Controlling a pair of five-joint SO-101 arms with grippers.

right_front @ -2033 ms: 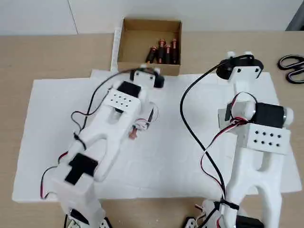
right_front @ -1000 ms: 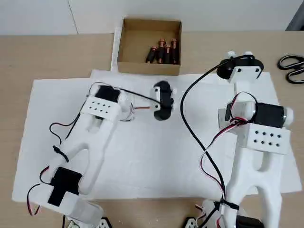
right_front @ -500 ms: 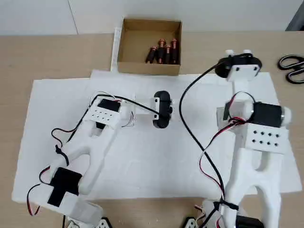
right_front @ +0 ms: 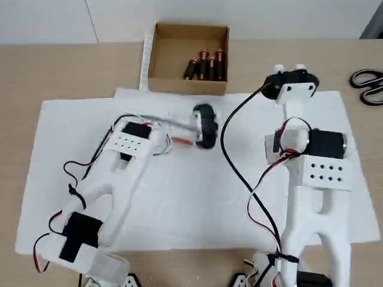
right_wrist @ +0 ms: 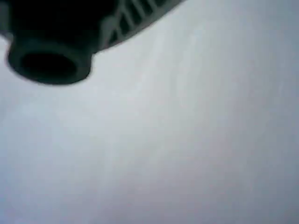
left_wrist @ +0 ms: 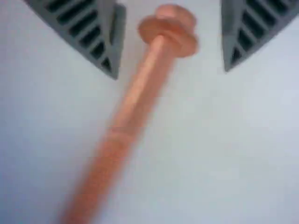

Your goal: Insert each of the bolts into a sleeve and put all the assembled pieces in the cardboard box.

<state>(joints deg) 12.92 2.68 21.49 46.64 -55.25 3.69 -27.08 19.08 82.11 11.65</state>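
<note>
left gripper [left_wrist: 170,70]: open, astride copper flanged bolt [left_wrist: 135,107] lying on white foam sheet [right_front: 197,203], shank end blurred and cut off | right gripper [right_front: 288,70]: clamped on black tubular sleeve [right_wrist: 49,60], body mostly hidden | brown cardboard box [right_front: 157,54]: holds assembled pieces [right_front: 205,66]

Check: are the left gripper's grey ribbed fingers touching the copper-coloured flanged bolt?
Apart. The left wrist view shows white sheet between the copper-coloured flanged bolt and both grey ribbed fingers.

Bolt [left_wrist: 140,107]: blurred, far end cut off at edge; left pincer [left_wrist: 170,70]: fingers [left_wrist: 88,32] cropped at roots; sleeve [right_wrist: 49,60]: blurred, rear cut off; scissors [right_front: 368,84]: cropped at high view's right edge; pieces [right_front: 205,64] in box [right_front: 157,54]: too small to count.
</note>
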